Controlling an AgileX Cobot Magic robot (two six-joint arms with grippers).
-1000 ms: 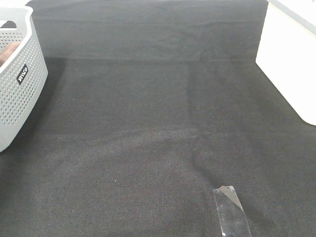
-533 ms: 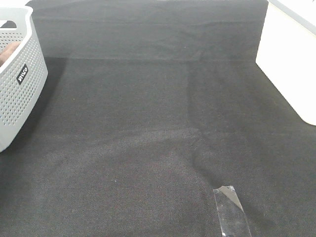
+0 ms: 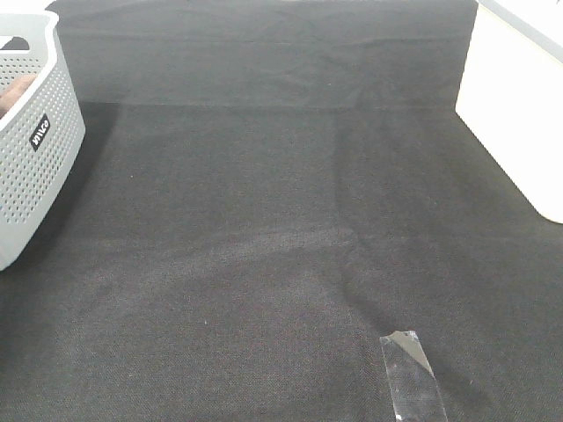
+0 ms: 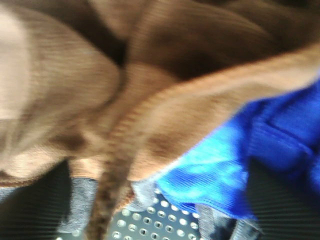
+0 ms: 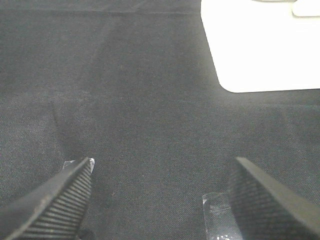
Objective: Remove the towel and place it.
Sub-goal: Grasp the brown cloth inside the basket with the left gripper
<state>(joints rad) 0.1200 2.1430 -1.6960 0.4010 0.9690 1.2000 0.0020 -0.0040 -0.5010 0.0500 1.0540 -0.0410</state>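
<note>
The reddish-brown towel (image 4: 150, 100) fills the left wrist view, bunched and blurred, inside the grey perforated basket (image 3: 35, 167). A small patch of it (image 3: 13, 95) shows over the basket rim in the exterior view. My left gripper (image 4: 155, 210) is down in the basket with its dark ribbed fingers (image 4: 30, 210) spread wide, and folds of the towel hang between them. A blue cloth (image 4: 240, 160) lies beside the towel. My right gripper (image 5: 160, 200) is open and empty, high over the black table cloth (image 3: 281, 220). Neither gripper shows in the exterior view.
The basket stands at the table's left edge. A white surface (image 3: 519, 114) borders the cloth on the right. A strip of clear tape (image 3: 412, 376) is stuck to the cloth at the front right and also shows in the right wrist view (image 5: 217, 220).
</note>
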